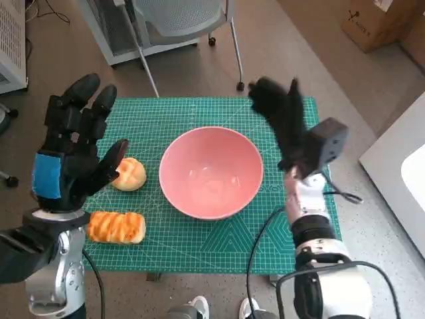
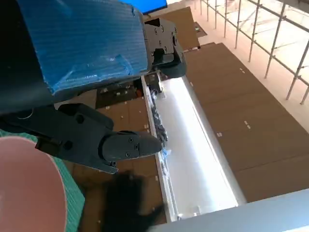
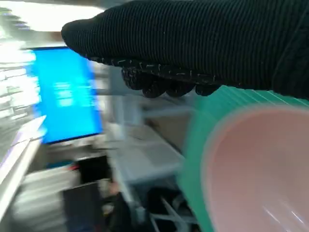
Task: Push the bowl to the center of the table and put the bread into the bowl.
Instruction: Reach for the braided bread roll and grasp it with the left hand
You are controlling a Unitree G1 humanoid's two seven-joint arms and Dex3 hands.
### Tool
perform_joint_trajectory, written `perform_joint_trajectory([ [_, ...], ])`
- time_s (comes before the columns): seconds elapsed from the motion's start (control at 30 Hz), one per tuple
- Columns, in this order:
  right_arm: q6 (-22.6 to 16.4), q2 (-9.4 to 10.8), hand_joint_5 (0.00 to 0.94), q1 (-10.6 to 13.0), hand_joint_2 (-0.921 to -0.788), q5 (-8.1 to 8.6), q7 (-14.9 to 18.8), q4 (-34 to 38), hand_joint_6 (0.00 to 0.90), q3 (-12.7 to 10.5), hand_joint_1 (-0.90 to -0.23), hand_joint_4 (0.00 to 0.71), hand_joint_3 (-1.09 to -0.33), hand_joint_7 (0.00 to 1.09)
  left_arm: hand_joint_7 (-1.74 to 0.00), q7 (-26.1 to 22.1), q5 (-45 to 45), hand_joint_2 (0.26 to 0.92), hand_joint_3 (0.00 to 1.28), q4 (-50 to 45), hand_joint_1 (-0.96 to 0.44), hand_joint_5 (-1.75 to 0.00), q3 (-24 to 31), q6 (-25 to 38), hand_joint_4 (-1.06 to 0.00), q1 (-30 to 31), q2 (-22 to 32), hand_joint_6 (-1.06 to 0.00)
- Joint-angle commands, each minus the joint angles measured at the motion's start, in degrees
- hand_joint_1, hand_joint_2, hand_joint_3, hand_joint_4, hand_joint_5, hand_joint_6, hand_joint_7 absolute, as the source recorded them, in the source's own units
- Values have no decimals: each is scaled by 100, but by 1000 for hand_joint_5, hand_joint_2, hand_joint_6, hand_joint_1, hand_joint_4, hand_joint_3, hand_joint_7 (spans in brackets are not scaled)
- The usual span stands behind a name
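Reaching for bread looked risky: the left hand (image 1: 73,156), fingers spread wide and holding nothing, hung well above the round bun (image 1: 129,174), and a careless sweep could have knocked it or the long loaf (image 1: 116,226) toward the green cutting mat's (image 1: 199,246) near edge. The pink bowl (image 1: 211,171) sat about mid-mat, with open mat on every side. The right hand (image 1: 282,119) hovered beside the bowl's far right rim holding nothing; I could not tell how its fingers lay.

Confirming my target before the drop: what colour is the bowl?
Pink, inside and out. The bowl shows best in the head view, on the green mat.
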Motion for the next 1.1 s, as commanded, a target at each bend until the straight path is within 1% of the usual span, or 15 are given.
perform_joint_trajectory([
  [0.03, -478, -50, 9, 30, -921, 287, 512, -368, 444, -47, -550, 257, -555, 11, -711, -73, 49, 921, 327, -158, -416, -238, 88, 70, -169, -73, 244, -1],
  [0.1, -594, -24, 13, 70, -921, 461, 746, -608, 453, -62, -558, 267, -540, 15, -697, -164, 26, 921, 316, -195, -401, -225, 143, 101, -160, -77, 393, 0],
  [0.2, -655, 4, 14, 163, -921, 641, 981, -914, 466, -41, -571, 277, -516, 20, -668, -316, 77, 921, 284, -292, -379, -201, 226, 141, -146, -41, 670, 1],
  [0.27, -656, 15, 13, 246, -921, 728, 1119, -1131, 471, 0, -580, 282, -498, 21, -634, -522, 175, 921, 232, -423, -357, -167, 334, 220, -132, 27, 1039, 1],
  [0.3, -651, 16, 13, 286, -921, 762, 1183, -1231, 472, 26, -582, 283, -494, 22, -627, -675, 229, 921, 218, -521, -351, -158, 412, 332, -130, 75, 1308, 1],
  [0.37, -630, 25, 15, 351, -921, 813, 1266, -1386, 474, 72, -582, 289, -482, 21, -585, -960, 290, 906, 178, -712, -330, -132, 574, 597, -116, 174, 1775, 1],
  [0.4, -617, 32, 16, 378, -921, 830, 1291, -1449, 478, 91, -583, 295, -473, 22, -543, -1086, 301, 889, 155, -798, -312, -115, 653, 728, -104, 223, 1972, 1],
  [0.5, -616, 14, 17, 455, -921, 794, 1280, -1582, 489, 172, -584, 305, -455, 26, -473, -1532, 330, 848, 114, -1280, -271, -87, 950, 1485, -80, 432, 2755, 1],
  [0.53, -620, 9, 18, 474, -921, 775, 1264, -1612, 492, 198, -584, 309, -451, 27, -448, -1624, 312, 825, 98, -1391, -252, -76, 1024, 1673, -67, 480, 2919, 1],
  [0.67, -631, 9, 16, 517, -921, 750, 1240, -1639, 497, 278, -583, 312, -446, 27, -419, -1967, 386, 772, 65, -1808, -215, -58, 1267, 2263, -53, 730, 3488, -3],
  [0.7, -630, 14, 15, 526, -921, 750, 1228, -1652, 498, 296, -582, 311, -445, 27, -429, -2014, 382, 749, 52, -1866, -190, -58, 1310, 2350, -64, 764, 3547, -14],
  [0.8, -609, 42, 12, 543, -921, 744, 1189, -1673, 497, 347, -580, 309, -446, 25, -441, -2252, 355, 734, 44, -2095, -157, -55, 1435, 2665, -73, 953, 3777, -24],
  [0.93, -569, 83, 10, 564, -921, 750, 1135, -1709, 493, 407, -577, 308, -450, 22, -454, -2461, 322, 720, 37, -2259, -102, -51, 1528, 2950, -88, 1144, 3898, -45],
  [1.03, -497, 124, 9, 550, -921, 795, 1129, -1690, 491, 431, -575, 310, -451, 20, -406, -2596, 500, 716, 37, -2464, -47, -30, 1461, 3269, -104, 1425, 4096, -90],
  [1.1, -473, 149, 10, 543, -921, 808, 1118, -1683, 490, 438, -576, 312, -449, 19, -357, -2663, 630, 715, 38, -2522, -21, -19, 1404, 3327, -113, 1564, 4186, -124],
])
